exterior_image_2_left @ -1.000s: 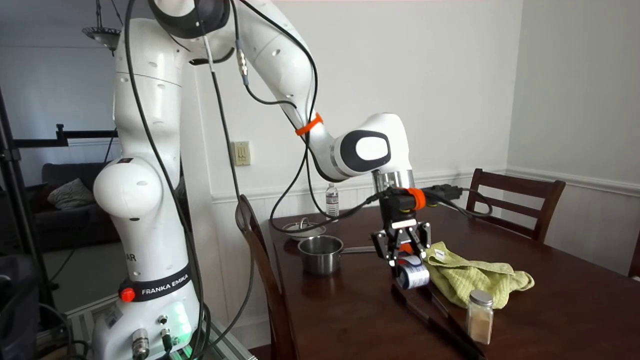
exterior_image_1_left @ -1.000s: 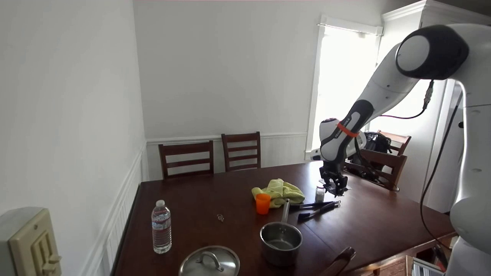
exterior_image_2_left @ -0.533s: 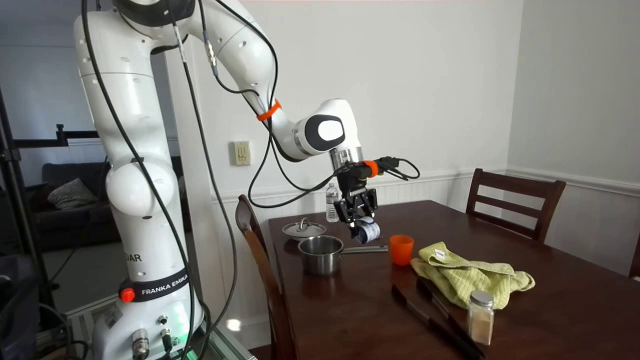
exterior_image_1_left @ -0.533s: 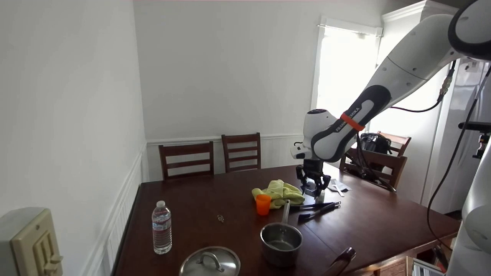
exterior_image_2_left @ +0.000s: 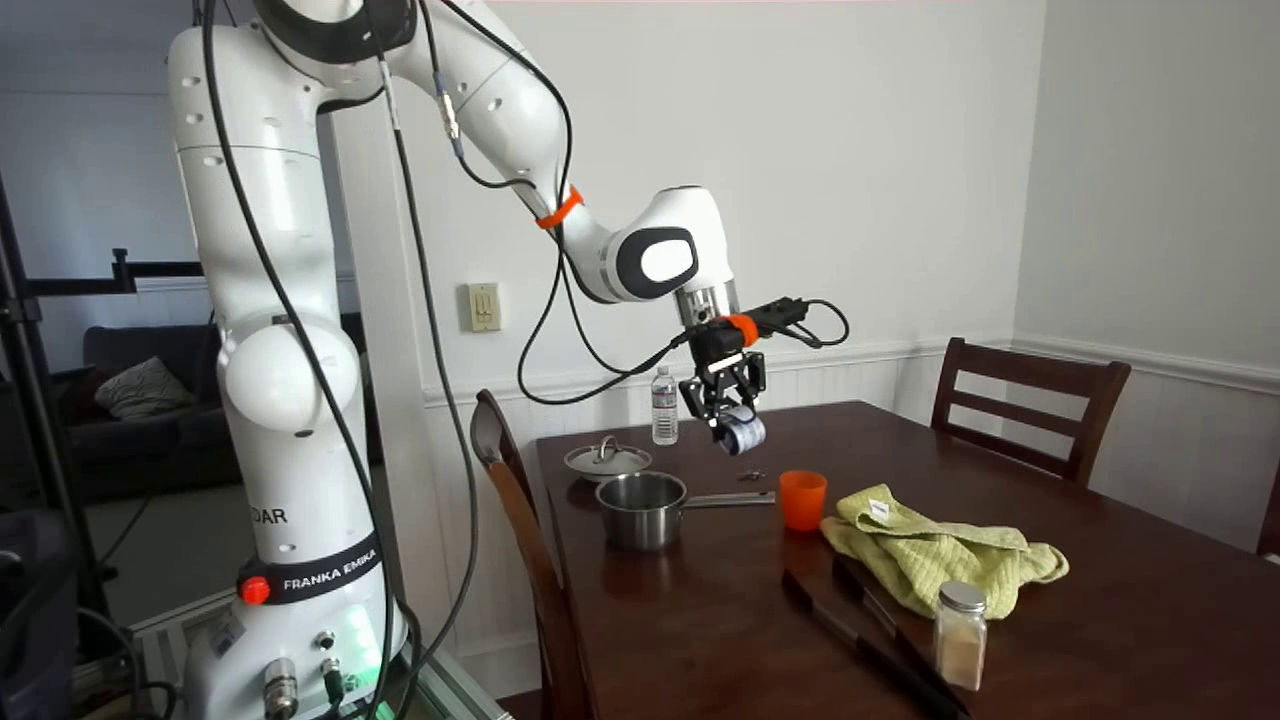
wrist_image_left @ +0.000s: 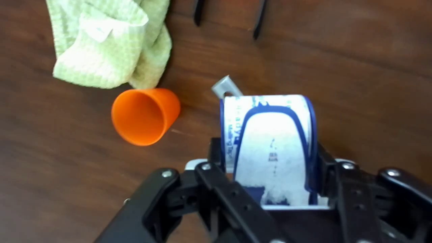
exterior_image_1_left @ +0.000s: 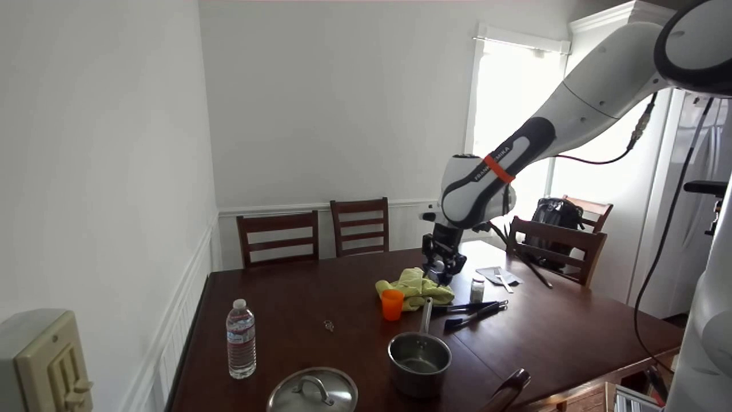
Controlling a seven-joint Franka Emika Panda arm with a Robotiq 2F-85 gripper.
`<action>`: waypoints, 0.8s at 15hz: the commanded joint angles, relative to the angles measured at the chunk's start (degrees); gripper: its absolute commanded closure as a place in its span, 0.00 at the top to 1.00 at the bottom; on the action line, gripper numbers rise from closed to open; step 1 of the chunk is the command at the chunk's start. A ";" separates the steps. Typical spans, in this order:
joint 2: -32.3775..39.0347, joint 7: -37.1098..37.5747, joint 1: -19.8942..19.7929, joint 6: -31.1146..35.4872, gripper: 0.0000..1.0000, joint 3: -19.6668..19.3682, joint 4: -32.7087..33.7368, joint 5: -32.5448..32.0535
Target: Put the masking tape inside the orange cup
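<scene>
Dark wooden table [exterior_image_2_left: 1110,630]: orange cup [exterior_image_2_left: 803,505], one, upright, just beside a yellow-green towel [exterior_image_2_left: 945,560]; steel pot [exterior_image_2_left: 642,525], one, long-handled. Gripper [wrist_image_left: 270,160]: jaws clamped on one blue-and-white tape roll [wrist_image_left: 271,138], parted to its width; roll held above the table, apart from the cup.

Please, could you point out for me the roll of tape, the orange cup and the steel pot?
Roll of tape [wrist_image_left: 271,148]: in the wrist view, on its white printed surface.
Orange cup [exterior_image_2_left: 803,503]: in an exterior view, on its outer wall.
Steel pot [exterior_image_2_left: 642,523]: in an exterior view, on its outer wall.
</scene>
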 commanded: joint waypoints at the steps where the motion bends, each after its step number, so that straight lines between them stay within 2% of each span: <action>1: 10.58 -1.30 1.33 0.76 0.36 2.14 13.96 15.76; 4: 18.52 0.35 -1.73 0.28 0.36 5.08 24.62 25.29; 6: 24.30 1.43 -4.94 0.02 0.36 5.98 29.99 27.48; 7: 26.83 0.70 -7.18 -2.96 0.36 6.89 32.73 28.14; 8: 20.34 2.19 -4.94 -0.05 0.61 6.93 25.53 23.92; 10: 25.03 2.28 -7.80 -0.87 0.61 7.73 29.43 24.56; 11: 26.31 2.30 -8.46 -0.96 0.36 7.92 30.50 24.58; 12: 26.71 2.10 -9.13 -0.68 0.36 8.92 29.75 25.73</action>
